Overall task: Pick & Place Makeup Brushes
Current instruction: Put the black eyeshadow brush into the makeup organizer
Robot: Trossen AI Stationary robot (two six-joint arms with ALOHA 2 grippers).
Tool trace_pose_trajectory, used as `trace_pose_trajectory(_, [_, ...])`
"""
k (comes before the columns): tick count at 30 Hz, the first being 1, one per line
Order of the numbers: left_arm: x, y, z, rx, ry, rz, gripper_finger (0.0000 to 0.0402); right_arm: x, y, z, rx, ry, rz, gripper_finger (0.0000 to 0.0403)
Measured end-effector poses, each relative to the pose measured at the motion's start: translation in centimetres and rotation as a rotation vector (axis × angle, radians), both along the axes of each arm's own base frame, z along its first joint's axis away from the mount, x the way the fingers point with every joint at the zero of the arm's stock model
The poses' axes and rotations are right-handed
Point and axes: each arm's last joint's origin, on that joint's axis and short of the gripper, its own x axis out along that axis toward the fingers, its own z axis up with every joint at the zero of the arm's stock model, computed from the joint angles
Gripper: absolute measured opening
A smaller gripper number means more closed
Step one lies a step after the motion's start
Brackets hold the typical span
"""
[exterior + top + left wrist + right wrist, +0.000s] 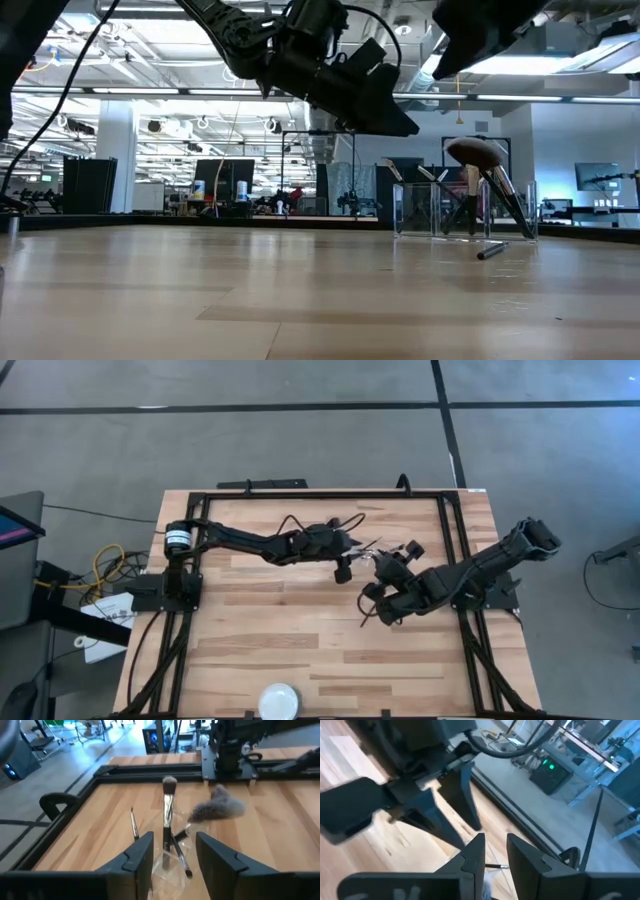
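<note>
Both hands work near the far edge of the light wooden plank surface [300, 630], right of its centre. Left hand [345, 565]: black two-finger unit at the end of the dark left arm, which reaches in from the left side of the surface. Its fingers [137, 857] are spread, with nothing between them, and sit above the brush cluster. Right hand [385, 575]: black two-finger unit on the dark right arm, which enters from the right edge. Its fingers [472, 857] stand apart with a narrow gap between them; whether anything is pinched there cannot be told. The two hands are close together, the right one just beside the left.

Clear rigid plastic holder [465, 208]: stands on the surface near the far edge, below the hands. In the low view, several slender dark-handled makeup brushes [505, 205] lean in it at differing angles, and one wide reddish-brown fluffy brush head [478, 152] rises above its rim. One short dark brush [492, 251] lies flat on the surface just in front of the holder.

Left wrist view: a silver-ferruled brush with a rounded bristle tip [168, 810] points toward the black frame rail [150, 770] at the far edge; a thin dark brush [134, 824] lies apart beside it, and a grey fluffy brush head [217, 807] lies on the other side.

Round white dish [278, 701]: at the near edge of the surface, well apart from both hands.
</note>
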Motion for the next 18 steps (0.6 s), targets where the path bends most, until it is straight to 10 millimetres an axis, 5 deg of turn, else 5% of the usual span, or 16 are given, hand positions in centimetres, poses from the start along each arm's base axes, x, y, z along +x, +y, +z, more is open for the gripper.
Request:
trace_pose_trajectory(7, [-3.9, -0.7, 4.0, 0.009, 0.136, -0.019, 0.0145, -0.1, 0.7, -0.3, 0.117, 0.047, 0.054, 0.0072])
trace_pose_trajectory(13, [-10.9, -1.4, 7.9, 0.006, 0.178, -0.022, 0.0145, 1.1, 1.9, -2.3, 0.324, 0.142, 0.128, 0.0091])
trace_pose_trajectory(18, [-16.8, -1.7, 9.3, 0.010, 0.098, -0.012, 0.0145, 2.1, 2.2, -5.4, 0.522, 0.354, 0.151, 0.0132])
